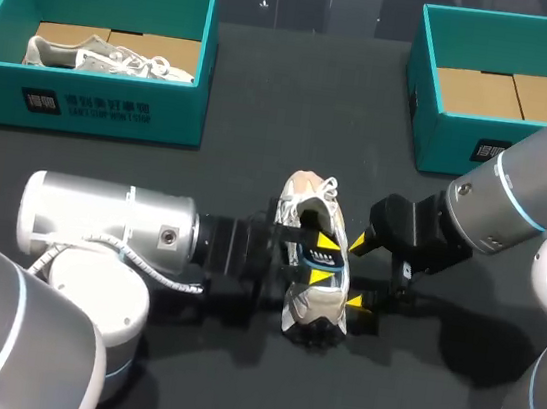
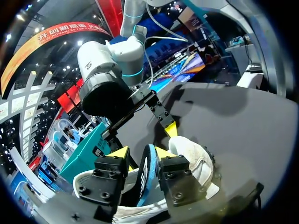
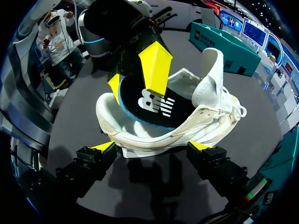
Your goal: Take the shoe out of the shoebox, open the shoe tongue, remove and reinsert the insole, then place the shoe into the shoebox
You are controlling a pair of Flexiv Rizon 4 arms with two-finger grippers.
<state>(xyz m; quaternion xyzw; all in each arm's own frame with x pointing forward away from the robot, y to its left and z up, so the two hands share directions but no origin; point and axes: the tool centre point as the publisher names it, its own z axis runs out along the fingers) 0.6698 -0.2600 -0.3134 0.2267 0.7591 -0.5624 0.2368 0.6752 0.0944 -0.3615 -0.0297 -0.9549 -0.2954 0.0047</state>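
Left shoebox [image 1: 95, 105], teal, stands well to the left of the white shoe [image 1: 313, 306] and beyond it, with a second shoe [image 1: 106, 59] inside. Left gripper [image 1: 324, 252] enters the white shoe from its left, fingers clenched on the black, blue-edged insole [image 3: 154, 105], which stands partly out of the opening. Right gripper [image 1: 360, 271] sits just right of the white shoe, fingers spread wide, tips at the sole's edge, grasping nothing. Right shoebox [image 1: 444, 136] stands well to the right and beyond.
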